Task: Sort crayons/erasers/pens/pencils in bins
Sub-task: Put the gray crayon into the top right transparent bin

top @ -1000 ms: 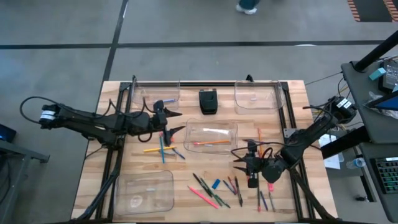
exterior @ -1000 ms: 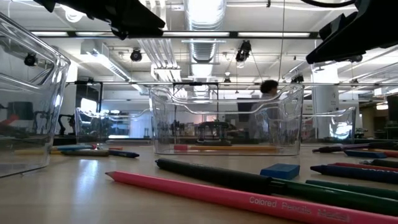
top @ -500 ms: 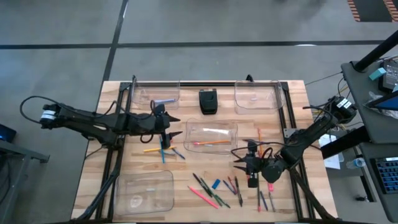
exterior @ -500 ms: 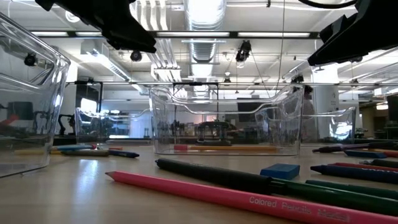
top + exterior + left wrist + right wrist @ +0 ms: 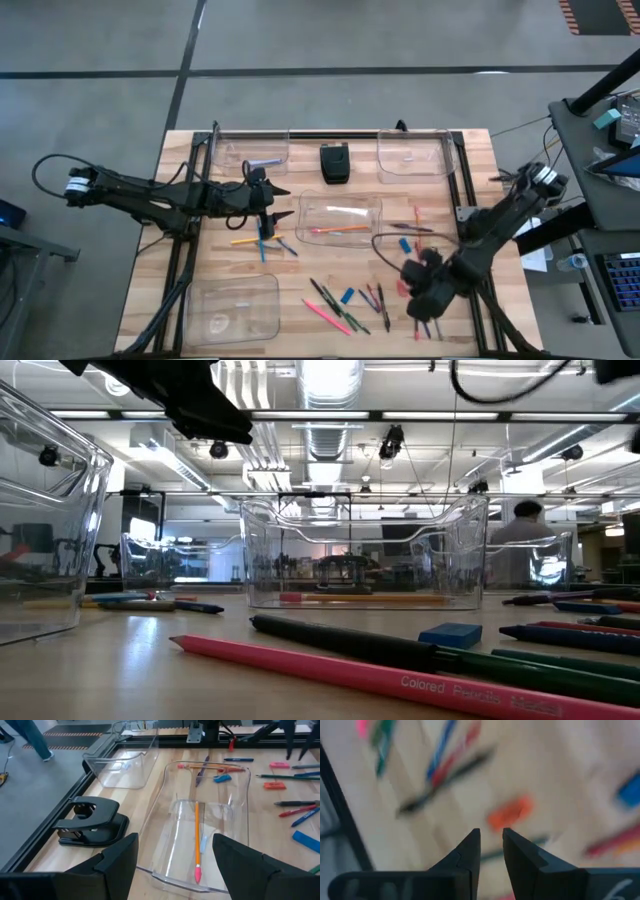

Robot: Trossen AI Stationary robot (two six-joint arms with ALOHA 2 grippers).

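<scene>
Meanwhile the left gripper [image 5: 277,200] hangs spread wide beside the centre bin [image 5: 340,221] holding an orange pencil [image 5: 197,840]; the right gripper [image 5: 491,845] hovers nearly closed, empty, above scattered sticks.

High view looks straight down on the whole table [image 5: 200,150]. Low view sits at tabletop level, close behind a pink pencil [image 5: 400,682], facing the centre bin [image 5: 365,555]. Left wrist view shares that bin; right wrist view hangs close above the tabletop.

The wooden table [image 5: 150,270] carries clear bins [image 5: 232,309], scattered pencils [image 5: 322,314], erasers [image 5: 347,296] and a black hole punch.
</scene>
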